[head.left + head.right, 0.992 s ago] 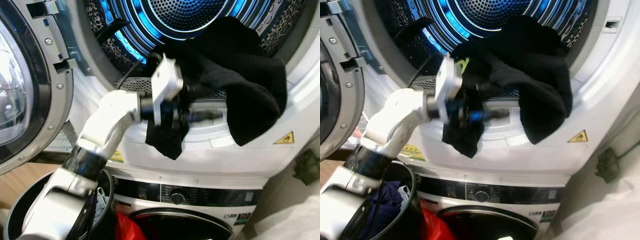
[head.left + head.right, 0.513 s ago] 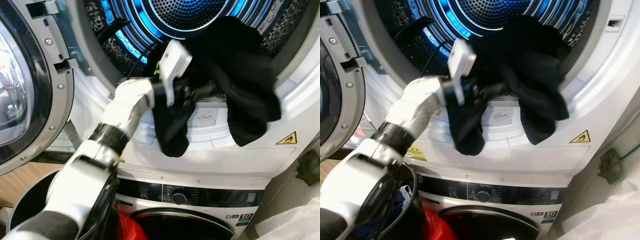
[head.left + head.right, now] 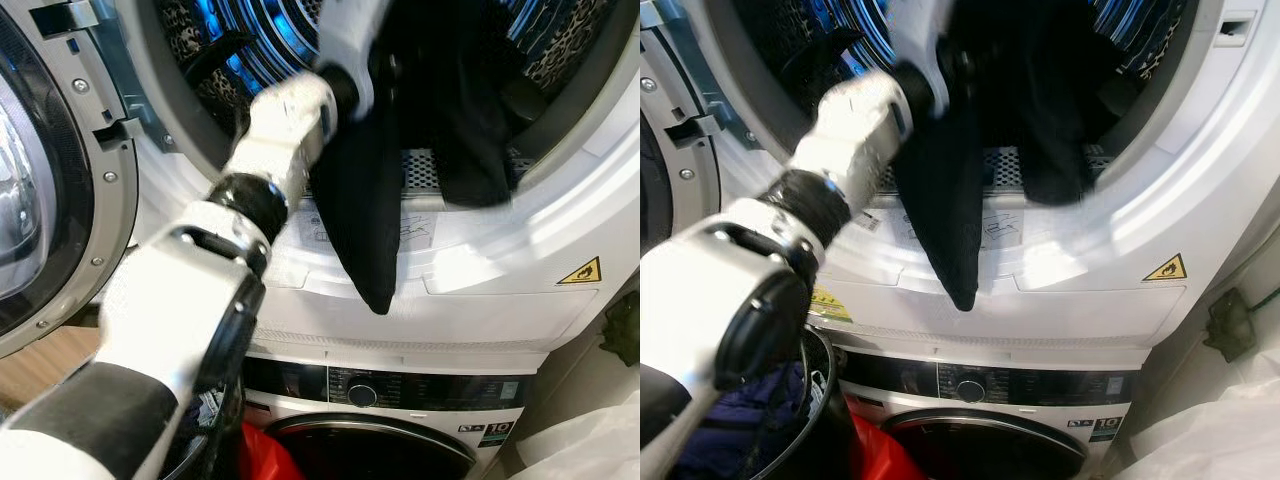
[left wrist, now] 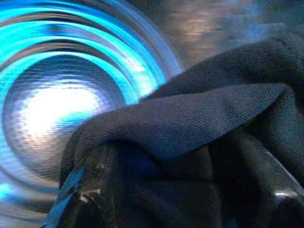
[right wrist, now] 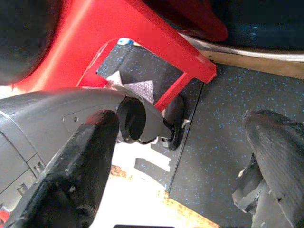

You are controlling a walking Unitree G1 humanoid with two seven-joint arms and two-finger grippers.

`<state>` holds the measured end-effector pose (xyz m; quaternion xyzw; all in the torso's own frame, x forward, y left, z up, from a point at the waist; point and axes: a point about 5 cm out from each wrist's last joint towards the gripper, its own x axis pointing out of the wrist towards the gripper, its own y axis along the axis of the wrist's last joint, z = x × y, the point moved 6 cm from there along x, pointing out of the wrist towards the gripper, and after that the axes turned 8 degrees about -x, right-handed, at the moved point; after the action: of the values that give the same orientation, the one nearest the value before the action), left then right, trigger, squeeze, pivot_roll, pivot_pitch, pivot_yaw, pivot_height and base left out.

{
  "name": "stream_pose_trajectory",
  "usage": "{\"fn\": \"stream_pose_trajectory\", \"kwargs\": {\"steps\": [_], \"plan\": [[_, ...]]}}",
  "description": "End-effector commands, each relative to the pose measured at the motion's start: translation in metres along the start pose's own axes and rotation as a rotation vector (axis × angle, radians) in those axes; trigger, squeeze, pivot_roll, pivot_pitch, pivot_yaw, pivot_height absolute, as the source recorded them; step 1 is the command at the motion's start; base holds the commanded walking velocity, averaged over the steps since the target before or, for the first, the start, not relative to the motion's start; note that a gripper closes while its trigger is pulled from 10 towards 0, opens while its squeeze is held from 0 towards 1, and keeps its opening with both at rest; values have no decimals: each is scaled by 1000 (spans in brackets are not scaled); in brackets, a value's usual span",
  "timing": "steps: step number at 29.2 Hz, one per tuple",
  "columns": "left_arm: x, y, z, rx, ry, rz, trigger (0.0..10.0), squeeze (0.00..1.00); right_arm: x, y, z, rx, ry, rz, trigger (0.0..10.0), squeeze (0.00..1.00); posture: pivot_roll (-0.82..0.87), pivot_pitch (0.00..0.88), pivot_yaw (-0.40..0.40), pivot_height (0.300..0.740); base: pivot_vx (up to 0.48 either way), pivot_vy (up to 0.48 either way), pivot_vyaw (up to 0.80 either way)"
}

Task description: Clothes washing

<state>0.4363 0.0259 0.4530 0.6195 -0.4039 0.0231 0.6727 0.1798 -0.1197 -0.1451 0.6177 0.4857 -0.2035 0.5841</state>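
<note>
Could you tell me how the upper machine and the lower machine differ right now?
The upper machine has its door swung open; the lower machine looks shut. The upper drum glows blue, with black clothing hanging over its rim; the lower one shows a control dial. Both are white front-loaders.

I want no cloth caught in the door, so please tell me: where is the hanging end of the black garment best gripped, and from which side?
Probably near its pointed tip, which dangles free below the dryer opening's rim. Come from the front: the panel lies right behind it, and the left gripper already holds the upper cloth.
</note>
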Motion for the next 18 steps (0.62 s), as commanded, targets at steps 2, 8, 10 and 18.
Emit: {"fn": "stream_pose_trajectory", "kwargs": {"steps": [2,8,10,18], "plan": [[-4,9,-30,49,117,-8,10000,0,0,-7,0,15,-19,-16,10000,0,-66,0,148,740,0,0,0],[-19,-45,24,14,-307,-232,10000,0,1,-8,-1,23,-37,-25,10000,0,-53,0,150,740,0,0,0],[-30,-54,43,10,-492,-277,10000,0,1,-7,-1,25,-36,-23,10000,0,-46,0,149,740,0,0,0],[-42,-26,61,-88,-765,-217,10000,0,2,-4,-3,29,-34,-18,10000,0,-23,0,149,740,0,0,0]]}}
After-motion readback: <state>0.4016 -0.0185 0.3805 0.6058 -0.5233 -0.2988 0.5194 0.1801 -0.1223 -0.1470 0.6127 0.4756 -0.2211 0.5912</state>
